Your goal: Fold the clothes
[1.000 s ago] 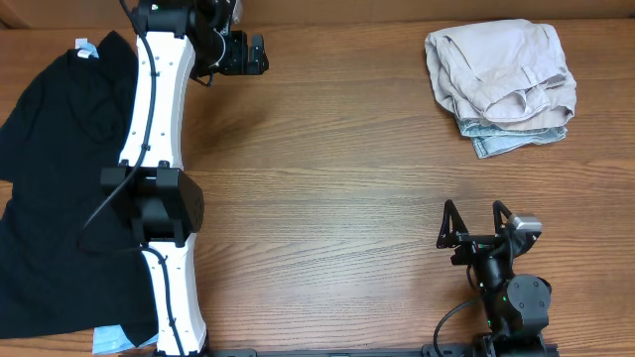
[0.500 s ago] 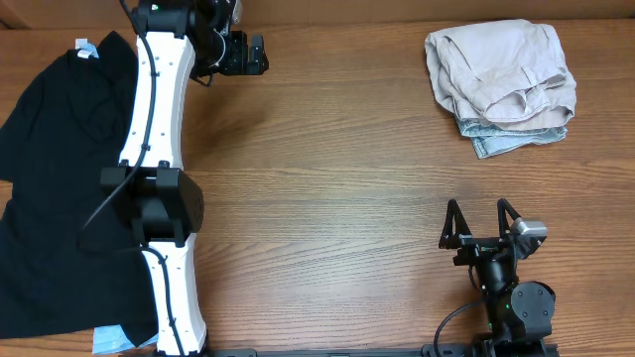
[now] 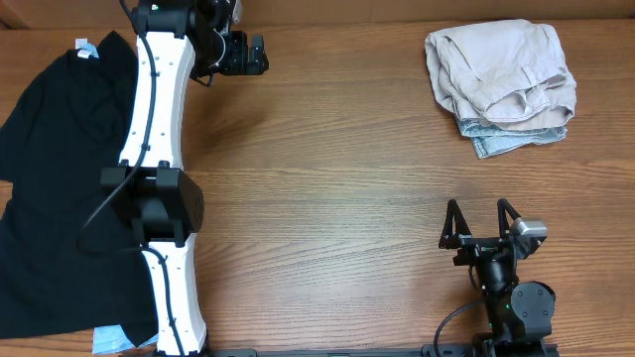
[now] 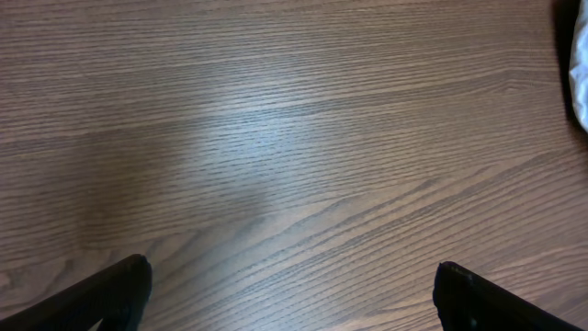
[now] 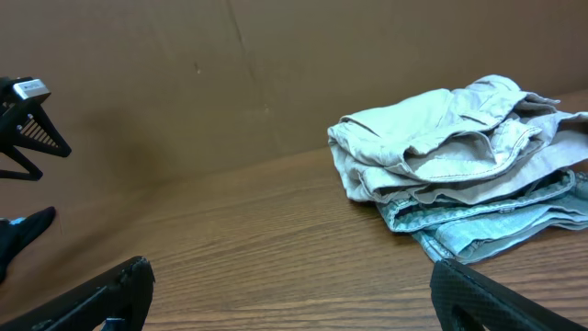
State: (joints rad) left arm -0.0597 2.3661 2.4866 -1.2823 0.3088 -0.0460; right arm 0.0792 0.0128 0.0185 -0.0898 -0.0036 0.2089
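Observation:
The cream-beige shorts (image 3: pixel 501 64) lie crumpled at the back right, on top of light-blue denim shorts (image 3: pixel 516 141). A big black top (image 3: pixel 60 178) is spread over the table's left side. My left gripper (image 3: pixel 243 52) hovers open at the back, right of the top, over bare wood (image 4: pixel 289 290). Near the front edge my right gripper (image 3: pixel 479 220) stands open and empty. It faces the beige shorts (image 5: pixel 441 138) and denim shorts (image 5: pixel 501 221), well short of them (image 5: pixel 294 294).
The white left arm (image 3: pixel 149 129) runs from the front edge to the back along the black top's right side. A brown wall (image 5: pixel 276 64) closes the table's far edge. A light-blue scrap (image 3: pixel 111 340) pokes out at the front left.
My right gripper has risen slightly and has been still since. The left arm and the clothes have not moved.

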